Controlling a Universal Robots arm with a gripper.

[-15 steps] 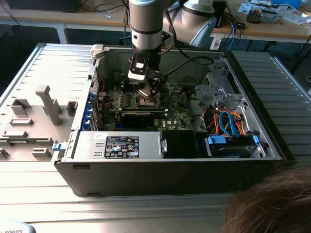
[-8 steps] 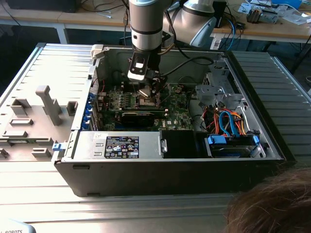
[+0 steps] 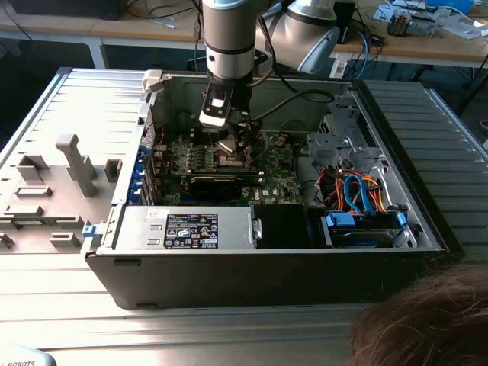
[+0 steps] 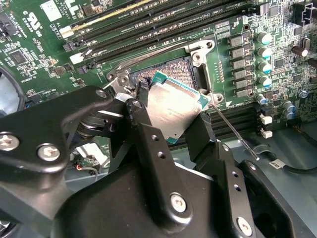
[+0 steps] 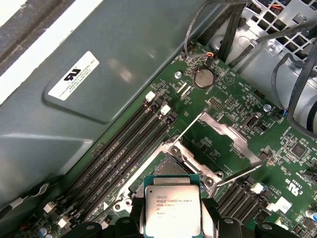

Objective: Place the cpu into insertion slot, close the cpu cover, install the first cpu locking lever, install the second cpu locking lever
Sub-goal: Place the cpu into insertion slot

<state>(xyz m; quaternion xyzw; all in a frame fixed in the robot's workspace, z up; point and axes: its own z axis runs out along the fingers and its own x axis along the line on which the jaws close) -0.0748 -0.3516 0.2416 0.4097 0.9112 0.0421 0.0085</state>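
- Cpu [image 4: 176,105] was clamped by two opposite edges between the fingers of the gripper [image 4: 169,119], metal top facing up.
- It hung tilted over the near edge of the insertion slot [image 5: 167,167] and was not seated.
- The slot's dark centre lay exposed.
- The cpu cover [image 5: 237,141] lay swung open on the side of the slot away from the gripper.
- One thin locking lever [image 4: 233,130] stood unlatched beside the slot.
- In the exterior view, the arm reached down into the open computer case [image 3: 267,259], over the green motherboard [image 3: 278,164].

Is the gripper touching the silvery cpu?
Touching. In the second wrist view the black gripper clamps opposite edges of the small silvery square cpu between its fingers.
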